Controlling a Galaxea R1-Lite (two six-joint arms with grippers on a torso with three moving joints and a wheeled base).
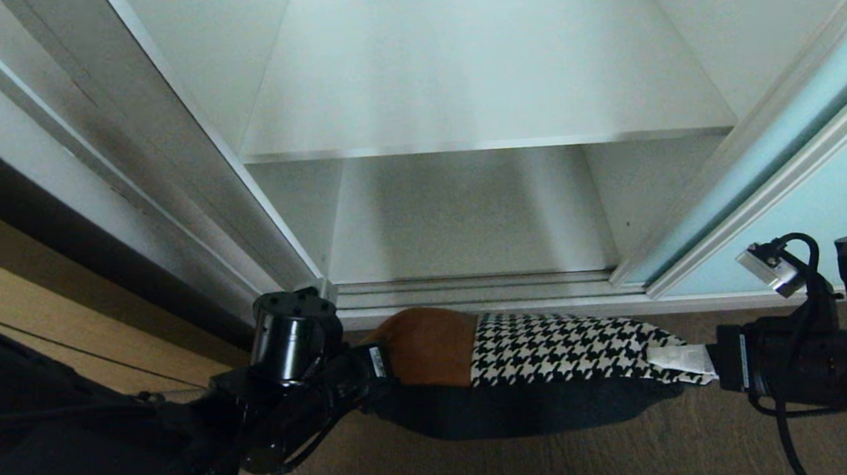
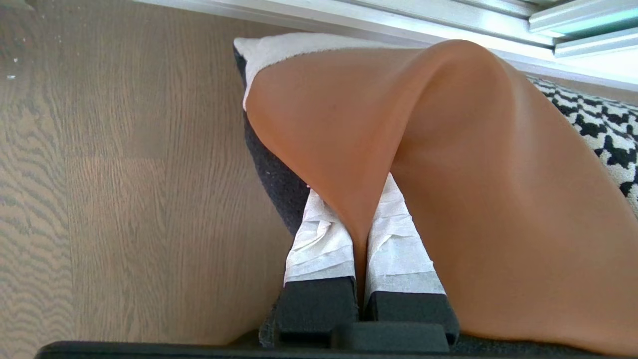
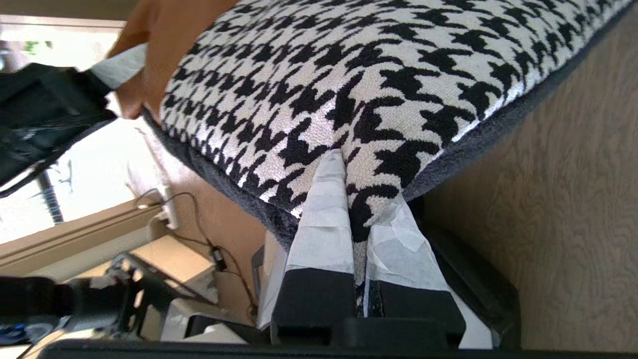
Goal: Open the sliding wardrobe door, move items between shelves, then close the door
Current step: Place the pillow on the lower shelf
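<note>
1. Pillow first: the soft patchwork pillow of tan-brown leatherette, black-and-white houndstooth and dark charcoal fabric (image 1: 551, 355) is strung between my two grippers, hanging over the wood-grain floor (image 1: 706, 441) just outside the wardrobe's white bottom track (image 1: 472, 290).

2. Handling guess: looks light and squishy to me. It sags in the middle and the fabric bunches where it's pinched, so nothing stiff to lever against. The tan panel looks smooth and could slip; the houndstooth weave seems grippier.

3. Where to hold: the two end seams, which is where I've got it. I'd say one end alone would let it flop and swing.

4. Left gripper (image 2: 360, 234): taped fingers (image 2: 319, 239) squeezed nearly together on a fold of the tan end, arm reaching in low from the side.

5. Right gripper (image 3: 356, 219): same deal, pinched tight on the houndstooth corner right by the white tag (image 1: 682, 359), wrist tilted well down and pointing across toward the other gripper.

6. Beyond the grippers, the plain white lower shelf (image 1: 467, 219) and upper shelf (image 1: 487, 76) are both reachable, with the frosted aqua glass sliding door (image 1: 824, 209) pushed off past the right gripper.
</note>
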